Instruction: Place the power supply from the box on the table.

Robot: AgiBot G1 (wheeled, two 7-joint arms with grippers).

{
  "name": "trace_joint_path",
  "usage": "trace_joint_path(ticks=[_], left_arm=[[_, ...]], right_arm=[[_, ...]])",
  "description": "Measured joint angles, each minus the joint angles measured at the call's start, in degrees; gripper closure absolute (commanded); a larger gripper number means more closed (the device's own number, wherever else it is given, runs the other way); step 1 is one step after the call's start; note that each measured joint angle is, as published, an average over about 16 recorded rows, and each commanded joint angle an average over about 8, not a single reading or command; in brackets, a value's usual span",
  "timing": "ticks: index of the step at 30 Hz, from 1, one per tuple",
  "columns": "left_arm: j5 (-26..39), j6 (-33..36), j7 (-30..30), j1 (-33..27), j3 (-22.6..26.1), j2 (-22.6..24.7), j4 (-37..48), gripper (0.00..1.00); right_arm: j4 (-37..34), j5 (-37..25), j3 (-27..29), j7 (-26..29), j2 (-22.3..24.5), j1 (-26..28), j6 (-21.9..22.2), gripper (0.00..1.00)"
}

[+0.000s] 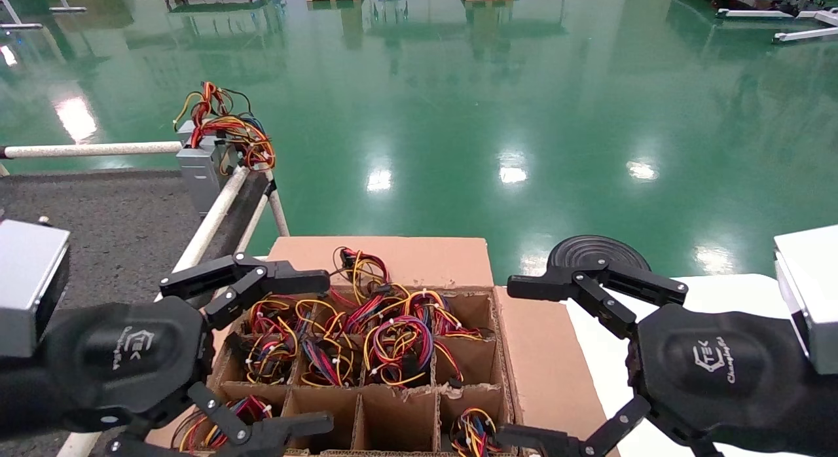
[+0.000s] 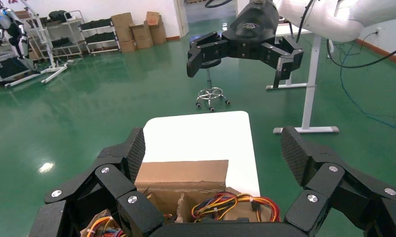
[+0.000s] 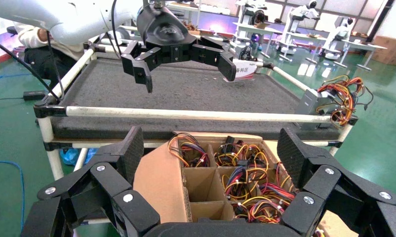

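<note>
Bright overhead glare on floor [image 1: 510, 174].

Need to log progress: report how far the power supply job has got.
Done: one power supply stands on the table corner. In hand: nothing; left gripper and right gripper hang open over the box. Left: wire bundles fill several cells.

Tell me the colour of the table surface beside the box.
Dark grey, speckled like felt; the table shows best in the right wrist view.
</note>
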Motion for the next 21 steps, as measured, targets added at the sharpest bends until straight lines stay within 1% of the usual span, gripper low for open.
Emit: trace_joint_path(ticks=[5,10,21], left_arm=[[1.1,0.0,0.8,-0.4,0.8,-0.6,0.0,0.00],[3.4,0.0,2.4,-1.2,2.9,-1.2,0.2,0.00],[9.8,-1.2,6.7,-3.7,10.7,-0.7,1.8,0.00]], right_arm=[[0.0,0.0,0.0,0.0,0.0,0.0,0.0,1.00],[0.0,0.0,0.0,0.0,0.0,0.0,0.0,1.00],[0.0,0.0,0.0,0.0,0.0,0.0,0.0,1.00]])
